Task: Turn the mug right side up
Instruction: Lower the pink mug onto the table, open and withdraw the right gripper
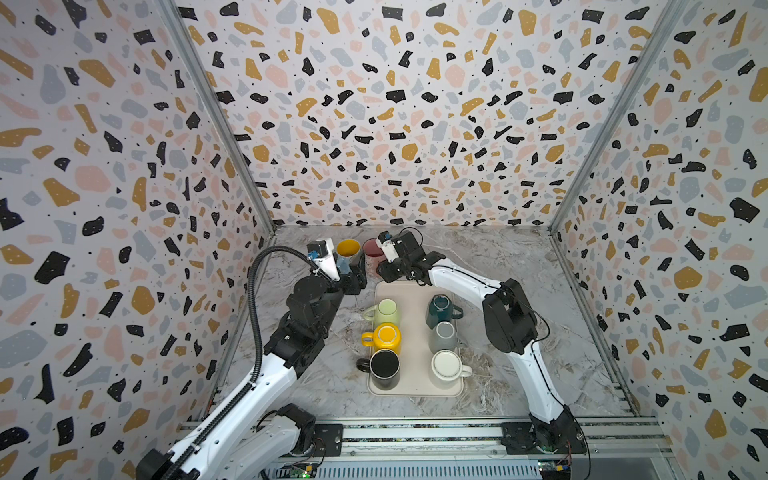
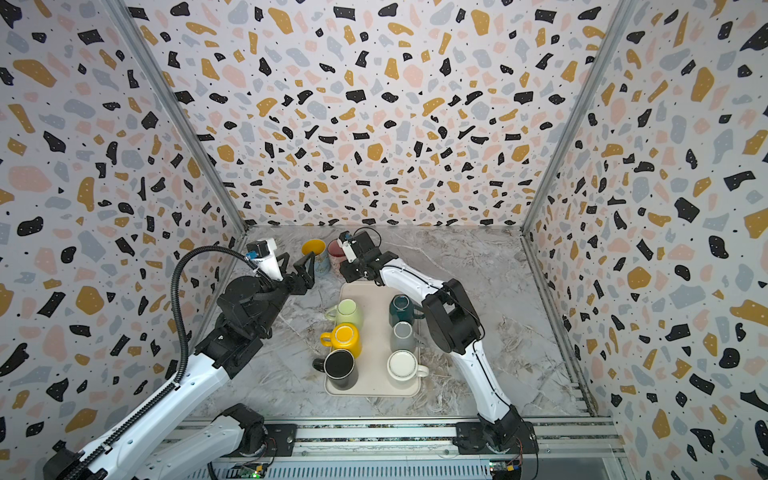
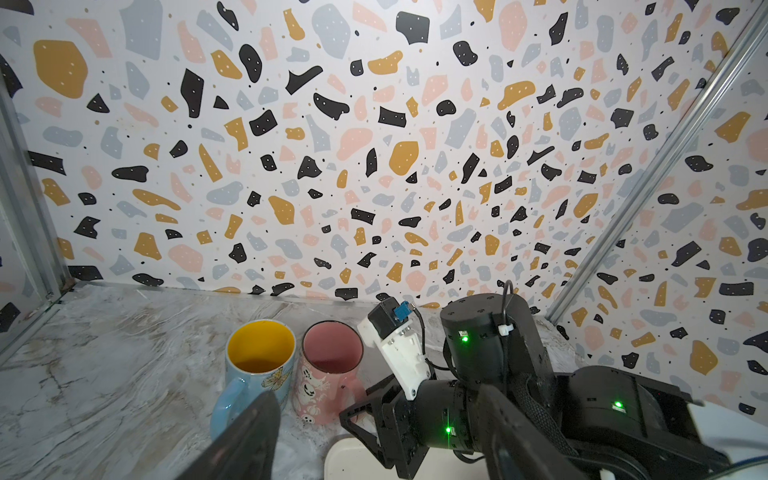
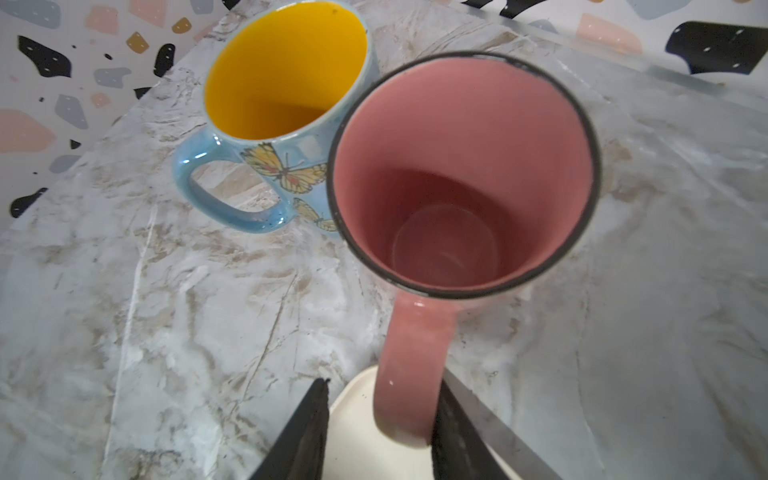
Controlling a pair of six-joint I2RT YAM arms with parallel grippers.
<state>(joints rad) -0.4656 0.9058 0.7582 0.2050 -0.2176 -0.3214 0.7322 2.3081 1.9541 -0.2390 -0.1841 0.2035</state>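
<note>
Right wrist view: the pink mug (image 4: 465,166) stands upright, mouth up, on the marble table (image 4: 166,332), its dark-rimmed opening and bare bottom visible from above. Its handle points back toward the camera and lies between the fingers of the right gripper (image 4: 384,386). The jaws are parted. One finger (image 4: 453,432) rests against the side of the handle; the other finger (image 4: 307,428) stands clear of it, so the handle is straddled but not clamped. A corner of the cream tray (image 4: 357,436) shows below the handle.

Just beside the pink mug stands a blue butterfly mug (image 4: 286,83) with a yellow interior, also mouth up, its handle turned away from the pink mug.

In a top view, both mugs sit near the back wall, beyond the far end of the tray. The left gripper (image 2: 300,266) hovers near the blue mug with its jaws spread wide and nothing between them. Six further mugs stand on the tray in two rows; most appear mouth down, though the overhead angle leaves this uncertain.
</note>
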